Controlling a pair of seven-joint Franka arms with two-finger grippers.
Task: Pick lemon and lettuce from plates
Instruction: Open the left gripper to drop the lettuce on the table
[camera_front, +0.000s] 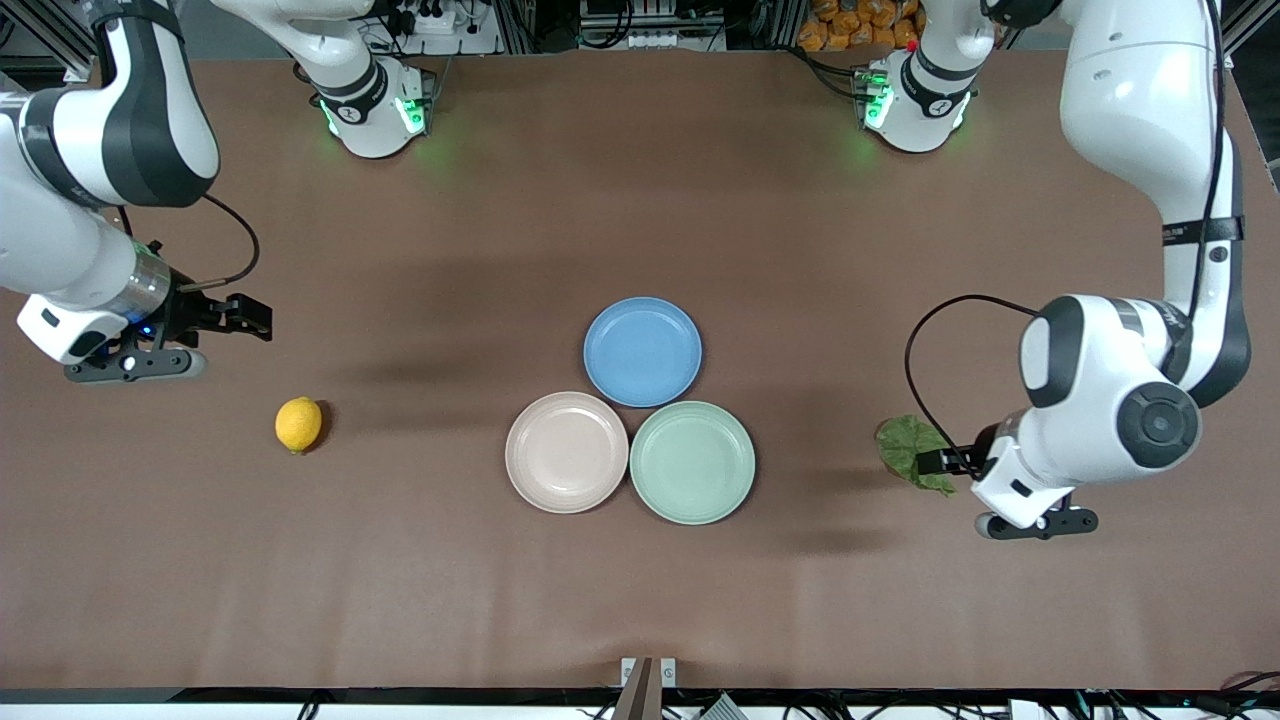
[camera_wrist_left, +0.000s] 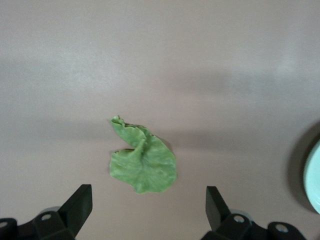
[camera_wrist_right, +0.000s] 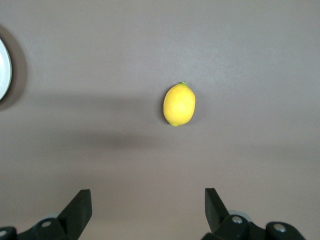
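The lemon lies on the bare table toward the right arm's end, off any plate; it also shows in the right wrist view. The lettuce lies on the bare table toward the left arm's end and shows in the left wrist view. The beige-pink plate and the mint green plate sit side by side mid-table, both empty. My right gripper is open and empty, up over the table near the lemon. My left gripper is open and empty, well above the lettuce's edge.
An empty blue plate sits touching the two other plates, farther from the front camera. The mint plate's rim shows at the edge of the left wrist view, and a pale plate's rim at the edge of the right wrist view.
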